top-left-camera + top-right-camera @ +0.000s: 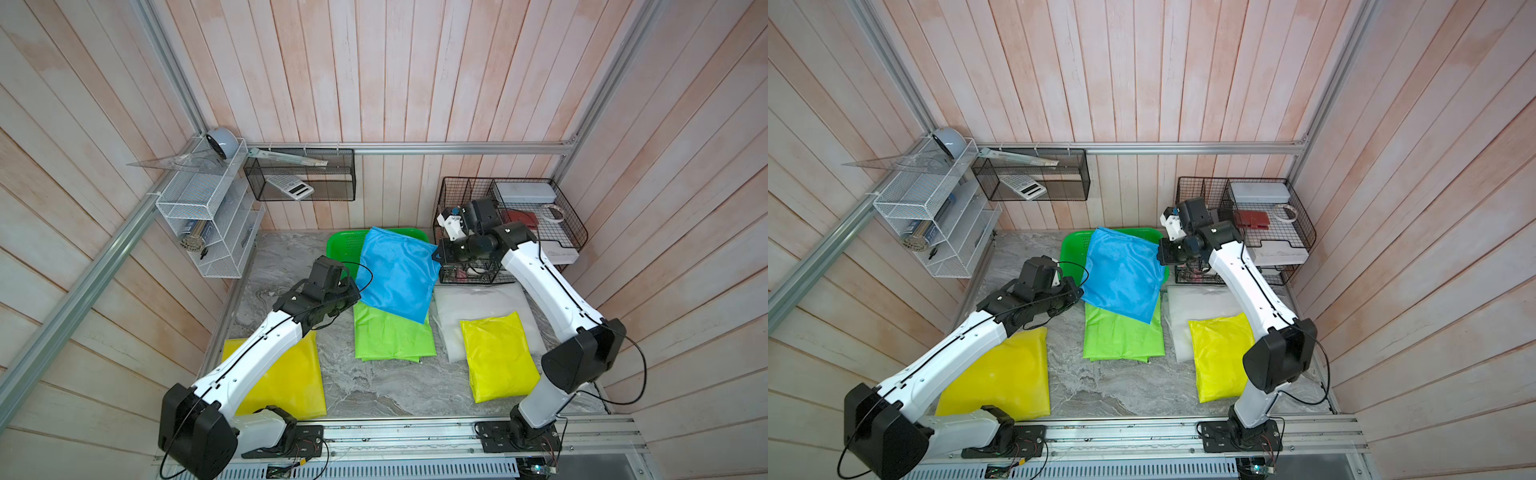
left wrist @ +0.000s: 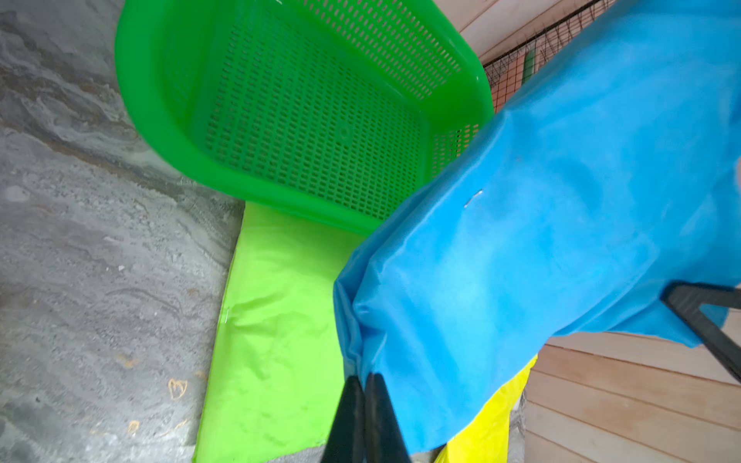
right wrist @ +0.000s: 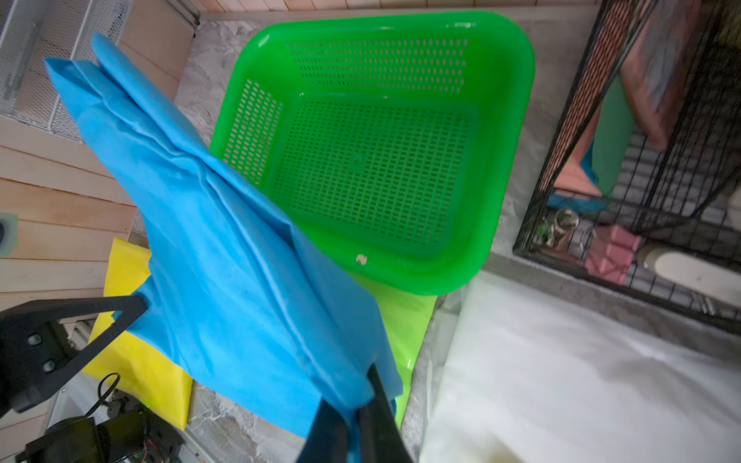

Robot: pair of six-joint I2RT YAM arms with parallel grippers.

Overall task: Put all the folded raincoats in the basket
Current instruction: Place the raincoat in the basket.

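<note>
two grippers hold one blue raincoat (image 1: 397, 272) between them, clear of the table (image 1: 374, 386). left gripper (image 2: 363, 379): jaws pressed together, pinching one edge of the blue sheet, as the left wrist view shows. right gripper (image 3: 353, 395): jaws likewise closed, nipping the opposite edge, as the right wrist view shows.

one basket (image 1: 340, 245), bright green, stands at the back of the table against the wall. in both top views the far part of the blue raincoat overlaps the basket, and its near corner overlaps the lime raincoat (image 1: 390, 336). both wrist views show the blue sheet raised above the basket's rim, and the perforated floor of the basket in plain sight. the raincoat is therefore above the basket, not resting in it.

folded raincoats counted: five. one blue, held. one lime, flat on the table just in front of the basket. two yellow: one yellow raincoat (image 1: 286, 374) under the left arm, and a second yellow raincoat (image 1: 496, 357) lying on one white raincoat (image 1: 478, 303) on the right.
</note>
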